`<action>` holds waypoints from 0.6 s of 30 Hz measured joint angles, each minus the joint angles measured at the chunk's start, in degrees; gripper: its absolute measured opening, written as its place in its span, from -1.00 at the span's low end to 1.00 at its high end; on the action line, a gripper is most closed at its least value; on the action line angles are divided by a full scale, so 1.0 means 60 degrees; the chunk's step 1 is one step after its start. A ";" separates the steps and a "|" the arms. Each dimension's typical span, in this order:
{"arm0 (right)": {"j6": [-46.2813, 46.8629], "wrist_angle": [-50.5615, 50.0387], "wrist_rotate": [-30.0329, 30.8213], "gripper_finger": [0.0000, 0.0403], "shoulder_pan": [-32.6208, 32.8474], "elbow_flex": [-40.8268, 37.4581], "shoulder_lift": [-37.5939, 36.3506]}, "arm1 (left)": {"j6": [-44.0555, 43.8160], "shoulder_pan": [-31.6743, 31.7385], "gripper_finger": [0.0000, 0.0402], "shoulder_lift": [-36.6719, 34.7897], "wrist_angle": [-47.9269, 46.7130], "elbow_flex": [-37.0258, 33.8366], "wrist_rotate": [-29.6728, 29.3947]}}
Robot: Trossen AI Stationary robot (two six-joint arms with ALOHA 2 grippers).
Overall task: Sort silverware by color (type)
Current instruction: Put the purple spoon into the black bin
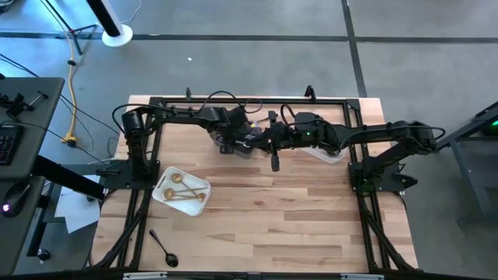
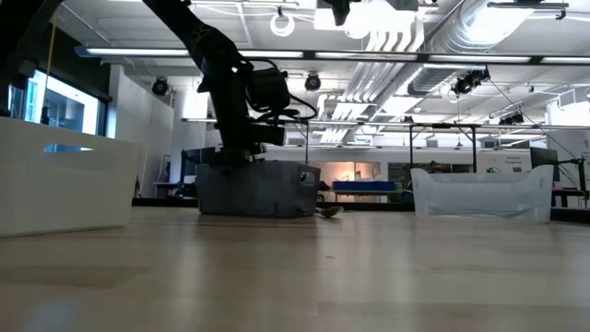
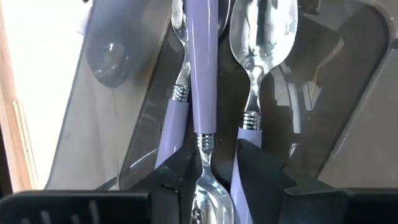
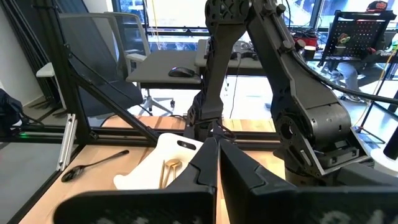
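Three lilac-handled silver pieces (image 3: 200, 68) lie lengthwise in the grey bin (image 3: 134, 143) at the table's far middle. My left gripper (image 3: 214, 165) points steeply down into the bin (image 1: 243, 151), open. Its fingers stand on either side of the middle piece's silver neck (image 3: 205, 155), with a gap showing. My right gripper (image 4: 217, 155) hangs level above the table beside the bin, shut and holding nothing. Gold spoons (image 1: 185, 192) lie in the white tray (image 1: 165, 194) at the left. A black spoon (image 1: 163, 247) lies on the table near the front left corner.
A clear tub (image 1: 328, 153) stands right of the bin, under my right arm; in the low view the tub (image 2: 484, 194) is at the right and the tray's wall (image 2: 64, 184) at the left. Bare wood fills the table's middle and near right.
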 joint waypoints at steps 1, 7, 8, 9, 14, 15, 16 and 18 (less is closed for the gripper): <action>0.0000 0.0000 0.0000 -1.00 0.0000 0.0000 0.0000 | 0.0000 -0.0001 -0.44 -0.0001 0.0031 0.0000 0.0010; 0.0004 -0.0007 0.0000 -1.00 0.0000 0.0000 0.0000 | -0.0066 -0.0001 -0.22 -0.0001 -0.0044 0.0246 0.0006; 0.0004 -0.0007 0.0000 -1.00 -0.0001 0.0000 0.0000 | -0.0067 -0.0001 -0.19 -0.0001 -0.0062 0.0313 0.0006; 0.0004 -0.0010 0.0000 -1.00 0.0000 0.0000 0.0000 | -0.0069 -0.0001 -0.16 -0.0001 -0.0097 0.0385 0.0006; 0.0004 -0.0044 0.0000 -1.00 0.0000 0.0000 0.0000 | -0.0071 -0.0001 -0.11 -0.0005 -0.0265 0.0731 0.0033; 0.0004 -0.0044 -0.0003 -1.00 0.0000 0.0000 0.0000 | -0.0098 -0.0001 -0.11 -0.0009 -0.0241 0.0750 0.0081; 0.0004 -0.0044 -0.0003 -1.00 0.0000 0.0000 0.0000 | -0.0102 0.0002 -0.11 -0.0012 -0.0248 0.0750 0.0186; 0.0004 -0.0051 -0.0001 -1.00 0.0000 0.0000 0.0000 | -0.0267 0.0025 -0.12 -0.0012 -0.0318 0.0750 0.0489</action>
